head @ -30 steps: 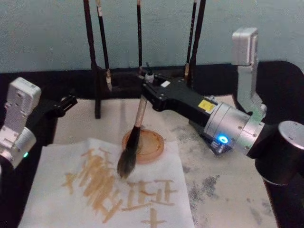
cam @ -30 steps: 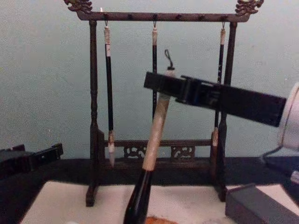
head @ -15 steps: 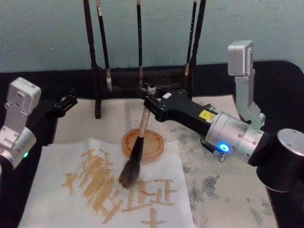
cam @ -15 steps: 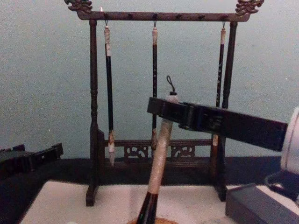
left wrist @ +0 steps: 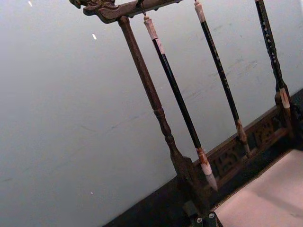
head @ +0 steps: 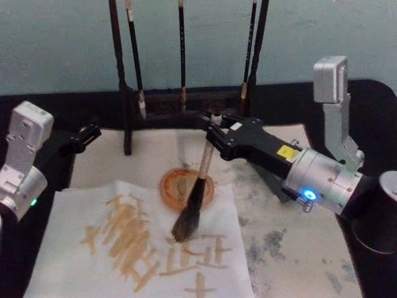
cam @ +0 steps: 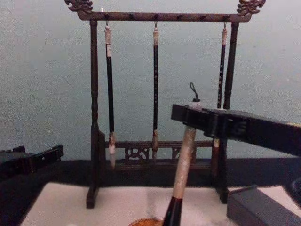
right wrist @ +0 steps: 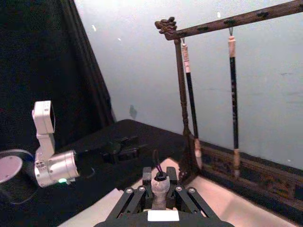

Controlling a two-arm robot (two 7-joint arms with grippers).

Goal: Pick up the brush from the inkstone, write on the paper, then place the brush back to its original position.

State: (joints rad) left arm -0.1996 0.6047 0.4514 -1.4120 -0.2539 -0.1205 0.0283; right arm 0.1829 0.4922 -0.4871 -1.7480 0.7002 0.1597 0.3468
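While tilted, brush (head: 200, 180) crosses paper (head: 74, 208) edge.

You are at a calligraphy bench staged in a robot test room. Confirm this by the carved wooden brush rack (cam: 160, 16) with three thin brushes (cam: 155, 84) hanging before a bare pale wall (cam: 47, 70), the ink-speckled felt mat (head: 291, 248), the round inkstone (head: 177, 185), the paper (head: 74, 273) carrying tan strokes, and the black curtain (right wrist: 38, 47) to one side.
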